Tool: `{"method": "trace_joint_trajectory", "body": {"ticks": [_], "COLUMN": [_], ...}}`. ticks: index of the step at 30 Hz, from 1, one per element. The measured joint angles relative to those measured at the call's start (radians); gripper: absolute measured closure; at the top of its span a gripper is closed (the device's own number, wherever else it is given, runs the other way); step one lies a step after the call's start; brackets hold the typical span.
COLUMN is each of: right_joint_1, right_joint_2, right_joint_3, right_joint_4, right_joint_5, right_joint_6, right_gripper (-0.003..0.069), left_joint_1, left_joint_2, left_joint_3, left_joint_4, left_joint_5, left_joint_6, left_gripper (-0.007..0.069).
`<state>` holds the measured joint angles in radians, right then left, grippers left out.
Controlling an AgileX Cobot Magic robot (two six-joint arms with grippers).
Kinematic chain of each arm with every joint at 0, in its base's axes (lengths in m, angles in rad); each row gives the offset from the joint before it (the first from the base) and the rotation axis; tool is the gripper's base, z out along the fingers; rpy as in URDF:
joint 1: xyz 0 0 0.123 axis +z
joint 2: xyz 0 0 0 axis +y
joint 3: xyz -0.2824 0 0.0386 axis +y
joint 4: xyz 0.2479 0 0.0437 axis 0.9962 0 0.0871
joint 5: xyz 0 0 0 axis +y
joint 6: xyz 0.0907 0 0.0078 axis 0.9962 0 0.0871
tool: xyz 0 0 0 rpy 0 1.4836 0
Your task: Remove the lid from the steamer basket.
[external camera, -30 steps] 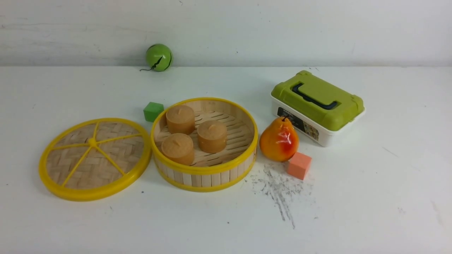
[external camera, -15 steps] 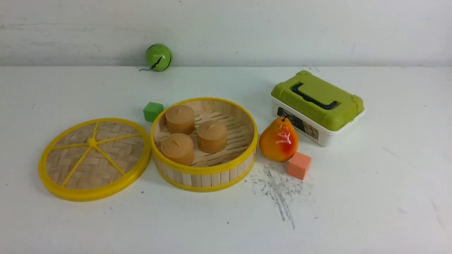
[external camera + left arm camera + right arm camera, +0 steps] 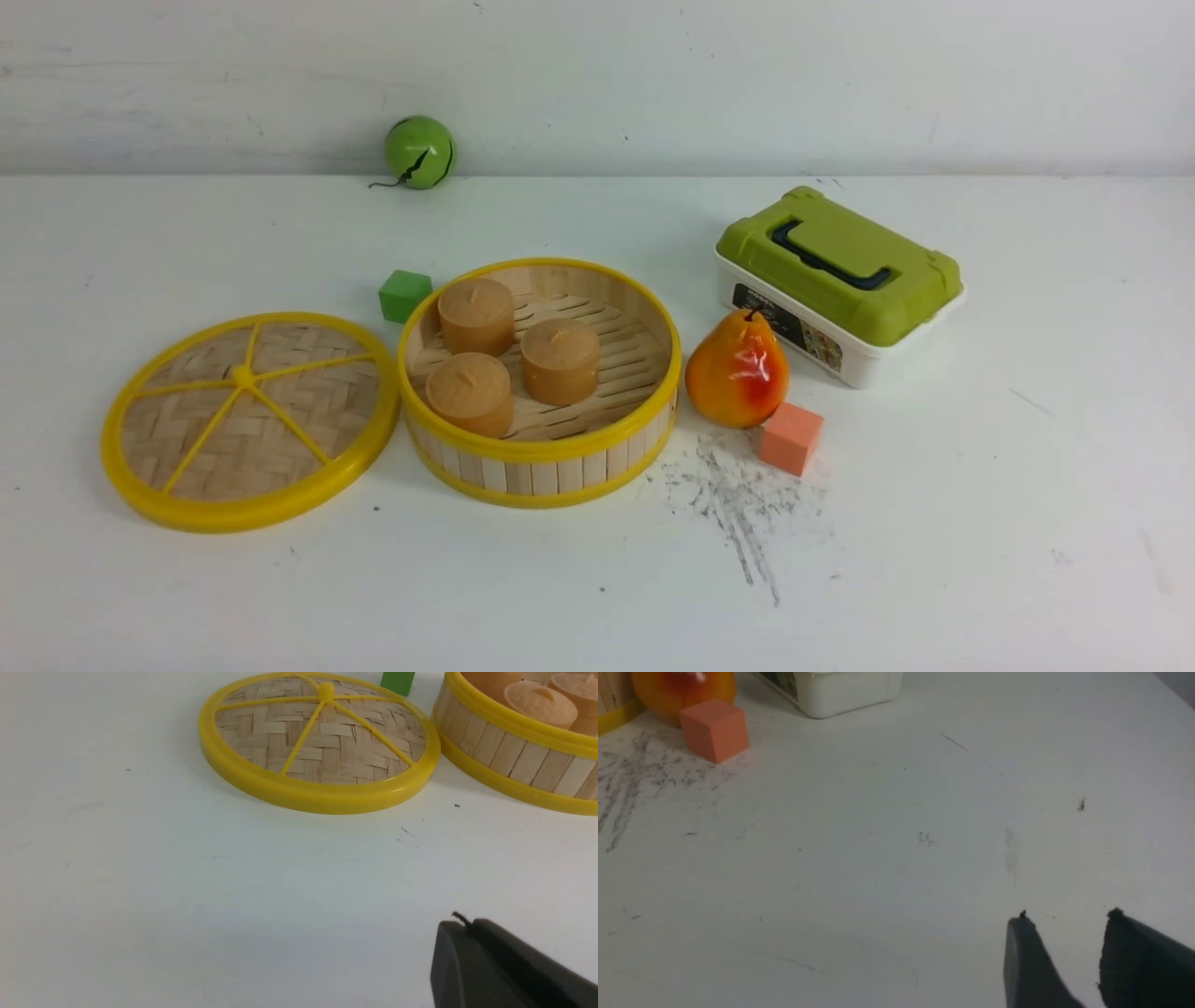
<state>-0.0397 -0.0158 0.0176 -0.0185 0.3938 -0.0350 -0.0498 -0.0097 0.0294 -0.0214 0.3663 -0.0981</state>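
Observation:
The lid [image 3: 247,420], a woven bamboo disc with a yellow rim and spokes, lies flat on the white table just left of the steamer basket [image 3: 541,448]. The basket stands uncovered with three tan bun shapes [image 3: 512,353] inside. Neither arm shows in the front view. In the left wrist view the lid [image 3: 322,742] and the basket's wall [image 3: 504,753] lie ahead, and my left gripper [image 3: 462,924] hangs over bare table well short of the lid, shut on nothing. In the right wrist view my right gripper [image 3: 1066,917] stands open over bare table, holding nothing.
A green cube [image 3: 405,295] sits behind the basket's left edge. To the basket's right are a toy pear [image 3: 738,371], an orange cube [image 3: 791,438] and a white box with an olive-green lid [image 3: 837,280]. A green ball [image 3: 419,151] rests by the back wall.

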Motion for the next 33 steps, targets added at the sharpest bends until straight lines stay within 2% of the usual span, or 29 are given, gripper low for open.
{"method": "trace_joint_trajectory", "body": {"ticks": [33], "right_joint_1": [0.000], "right_joint_2": [0.000], "right_joint_3": [0.000], "right_joint_4": [0.000], "right_joint_5": [0.000], "right_joint_6": [0.000], "right_gripper": [0.0419], "left_joint_1": [0.000], "left_joint_2": [0.000], "left_joint_3": [0.000], "left_joint_4": [0.000], "left_joint_5": [0.000], "left_joint_6": [0.000], "left_gripper": [0.0594]}}
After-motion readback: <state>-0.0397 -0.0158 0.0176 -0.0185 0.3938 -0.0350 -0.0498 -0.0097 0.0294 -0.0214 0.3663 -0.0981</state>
